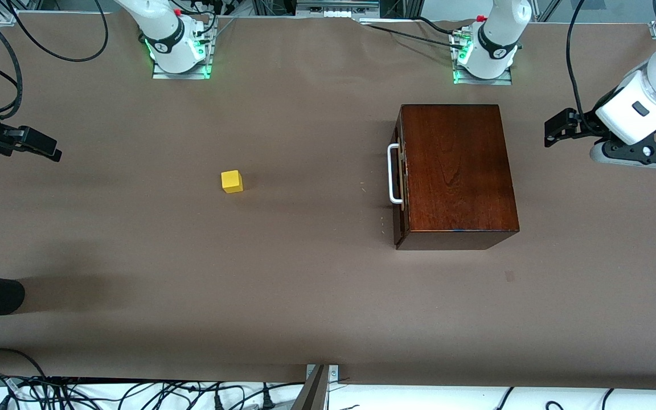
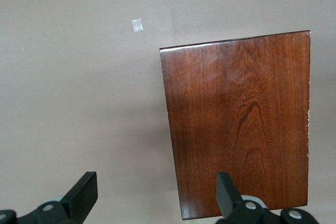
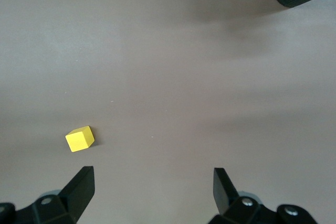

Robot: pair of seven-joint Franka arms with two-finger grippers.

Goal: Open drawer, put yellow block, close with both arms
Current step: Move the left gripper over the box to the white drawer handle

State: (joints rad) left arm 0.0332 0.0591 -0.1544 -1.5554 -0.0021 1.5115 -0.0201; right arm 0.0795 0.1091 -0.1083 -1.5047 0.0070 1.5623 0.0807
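The drawer (image 1: 400, 173) sits shut in its wooden box (image 1: 456, 171) toward the left arm's end of the table, its white handle (image 1: 393, 173) facing nine o'clock in the front view and running twelve to six. The left gripper (image 1: 556, 128) hangs released over bare table at the box's three o'clock, nearer than the right gripper (image 1: 37, 145). That one, also spread and empty, hovers at the table's other end, with the yellow block (image 1: 232, 181) on the table between it and the handle.
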